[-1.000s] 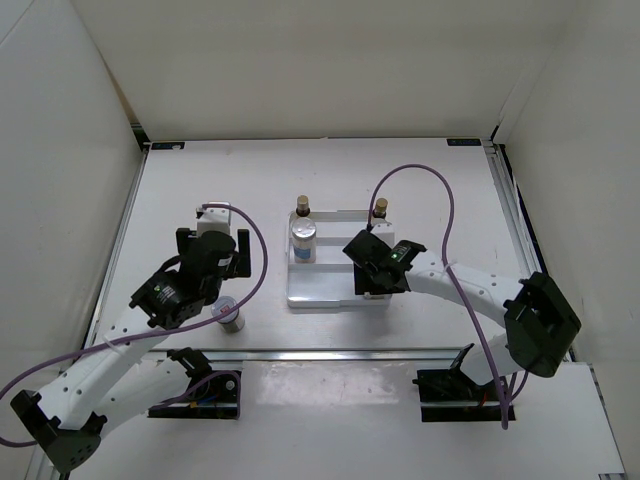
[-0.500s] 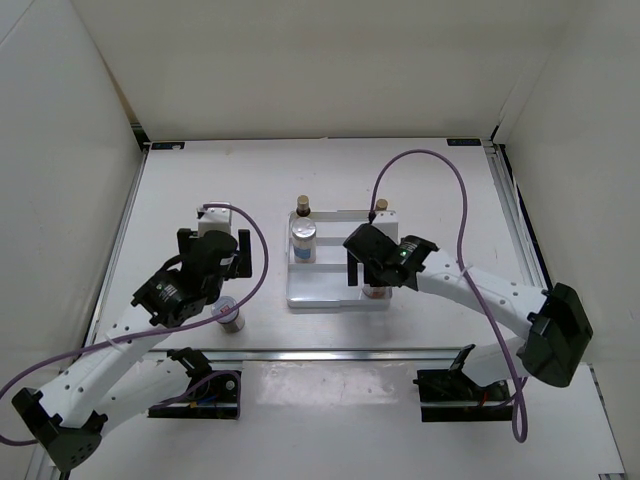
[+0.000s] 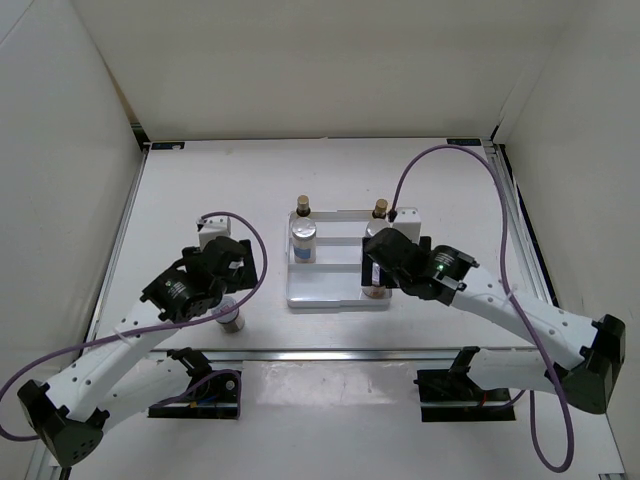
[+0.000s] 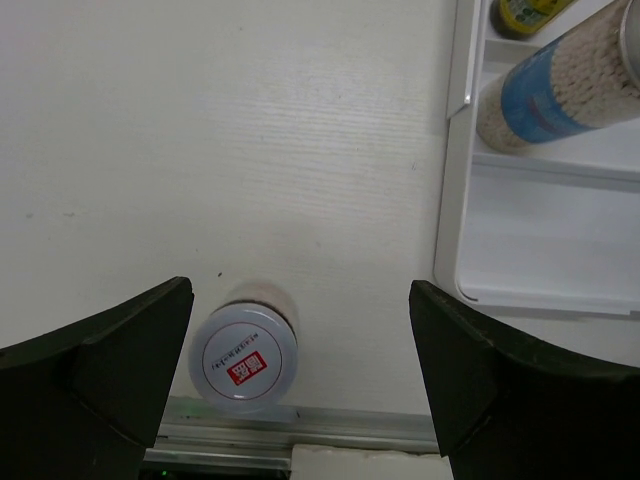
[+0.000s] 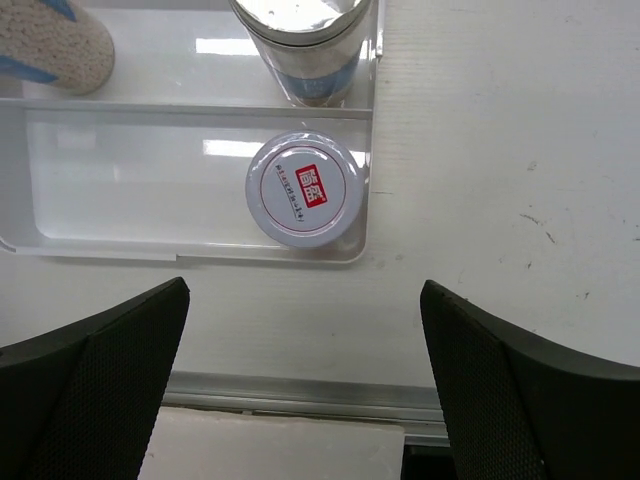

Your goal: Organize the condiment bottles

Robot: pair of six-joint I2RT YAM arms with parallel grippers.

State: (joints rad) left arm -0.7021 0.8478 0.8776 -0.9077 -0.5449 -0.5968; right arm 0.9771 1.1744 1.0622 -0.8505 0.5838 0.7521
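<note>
Right gripper (image 5: 305, 295) lifted, spread, off squat red-marked jar (image 5: 303, 188) in white ridged tray (image 5: 130, 180); left gripper (image 4: 300, 290), spread, should centre over loose red-stamped white-lidded jar (image 4: 243, 355).

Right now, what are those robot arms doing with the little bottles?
They are tidying up, using a white tray. The right gripper is open above a red-marked jar standing in the tray's near right corner. The left gripper hangs open over the other red-marked jar, which stands on the table outside the tray.
</note>
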